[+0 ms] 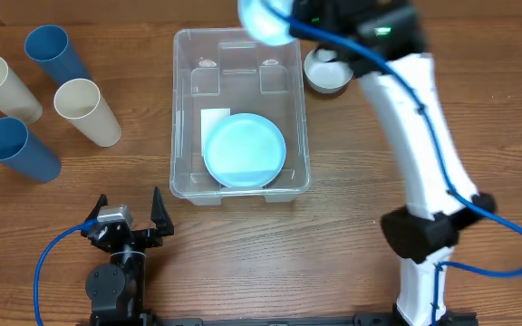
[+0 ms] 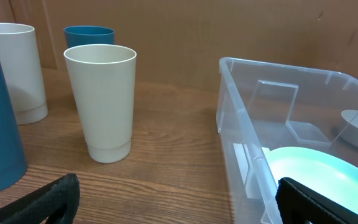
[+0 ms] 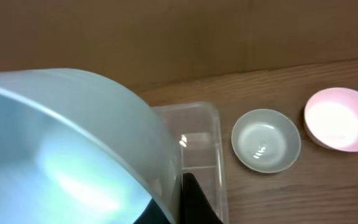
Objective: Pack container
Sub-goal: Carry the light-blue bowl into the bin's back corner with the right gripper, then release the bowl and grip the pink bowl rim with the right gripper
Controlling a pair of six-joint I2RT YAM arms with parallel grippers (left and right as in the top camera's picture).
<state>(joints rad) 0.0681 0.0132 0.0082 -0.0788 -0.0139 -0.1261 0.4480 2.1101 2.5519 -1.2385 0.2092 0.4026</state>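
Observation:
The container is a large clear bin in the middle of the table, with a white label on its base. A light blue bowl lies inside it at the near end. My right gripper is shut on the rim of a second light blue bowl and holds it above the container's far right corner. In the right wrist view this bowl fills the left side, over the container. My left gripper is open and empty, near the front edge, left of the container.
A white bowl sits right of the container's far end; the right wrist view shows it beside a pink bowl. Two blue cups and two cream cups stand at the left.

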